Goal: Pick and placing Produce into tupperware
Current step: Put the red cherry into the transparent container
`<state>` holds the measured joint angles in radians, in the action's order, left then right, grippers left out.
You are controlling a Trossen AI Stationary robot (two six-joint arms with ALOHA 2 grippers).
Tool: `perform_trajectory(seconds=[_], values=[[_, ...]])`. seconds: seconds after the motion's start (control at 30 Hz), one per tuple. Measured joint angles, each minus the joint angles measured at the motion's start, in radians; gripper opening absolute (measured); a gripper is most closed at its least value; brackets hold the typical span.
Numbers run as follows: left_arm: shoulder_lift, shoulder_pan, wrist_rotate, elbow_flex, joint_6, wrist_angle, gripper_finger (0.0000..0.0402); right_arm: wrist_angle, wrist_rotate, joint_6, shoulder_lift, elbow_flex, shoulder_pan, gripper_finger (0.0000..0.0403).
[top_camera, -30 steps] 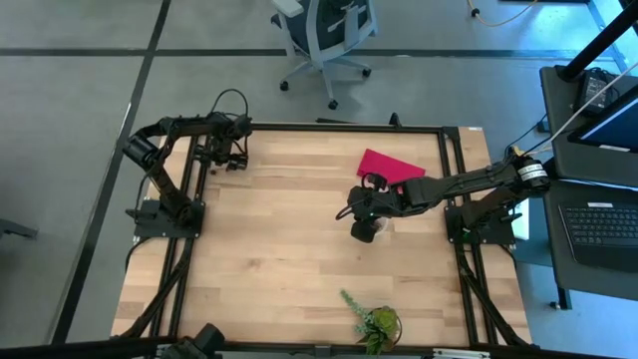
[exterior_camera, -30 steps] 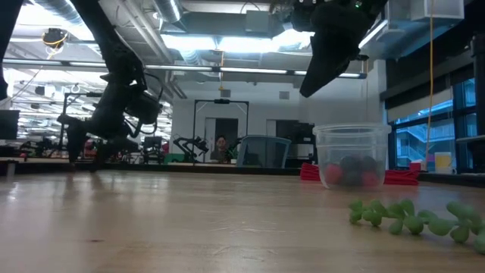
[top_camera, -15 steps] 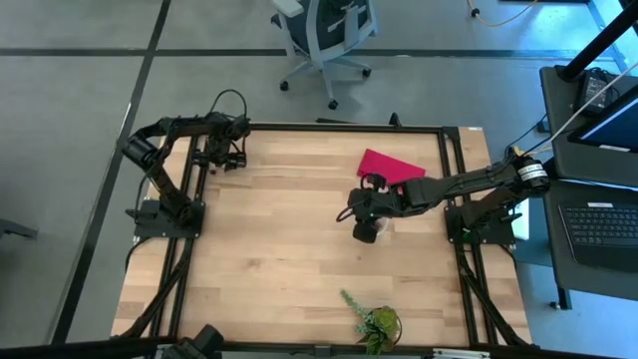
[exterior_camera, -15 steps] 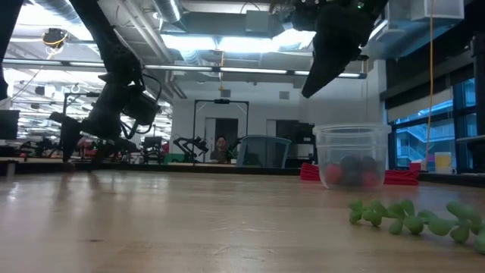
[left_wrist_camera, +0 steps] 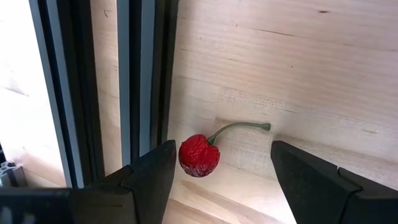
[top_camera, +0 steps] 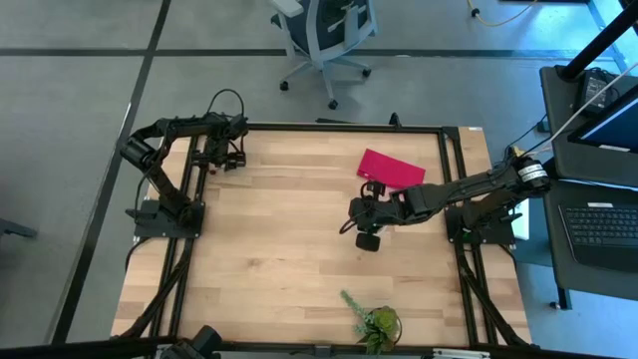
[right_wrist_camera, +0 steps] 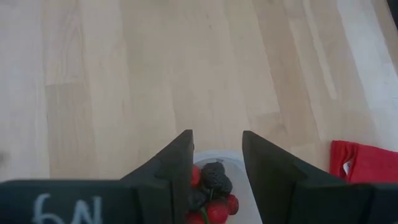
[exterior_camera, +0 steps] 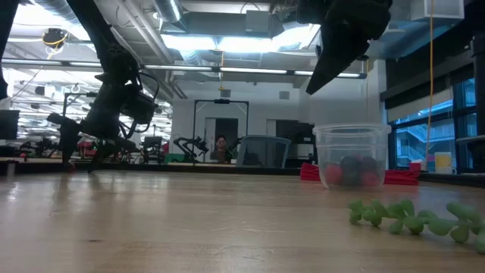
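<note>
The left gripper is wide open w/ nothing in it yet. It hangs low over a red cherry at the far left corner of the table, right next to the dark metal frame rail. The cherry sits between the two fingers, closer to the one by the rail. Its thin green stem points away from the rail.

To do this bit well, I think: slide a little toward the rail so the cherry is in the middle, go down slow, squeeze soft. Grab the round part, not the stem. Watch the rail, the finger could bump it.

The right gripper is half open and holds nothing. It floats just above the tupperware, near the mid-right of the table. Red & dark berries are already in the cup. A flat red piece lies just past it.
</note>
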<state>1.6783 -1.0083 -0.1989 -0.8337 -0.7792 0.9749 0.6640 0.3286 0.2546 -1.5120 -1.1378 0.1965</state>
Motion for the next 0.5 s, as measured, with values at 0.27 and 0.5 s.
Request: perform_trajectory(seconds=[0.27,0.5], values=[[0.001,-0.003,0.023,0.001,-0.001,0.004,0.0238,0.0,0.0,0.001,0.0,0.0,0.025,0.0141],[0.002,-0.003,0.033,0.002,0.0,0.004,0.0215,0.0,0.0,0.002,0.0,0.0,0.024,0.0141]])
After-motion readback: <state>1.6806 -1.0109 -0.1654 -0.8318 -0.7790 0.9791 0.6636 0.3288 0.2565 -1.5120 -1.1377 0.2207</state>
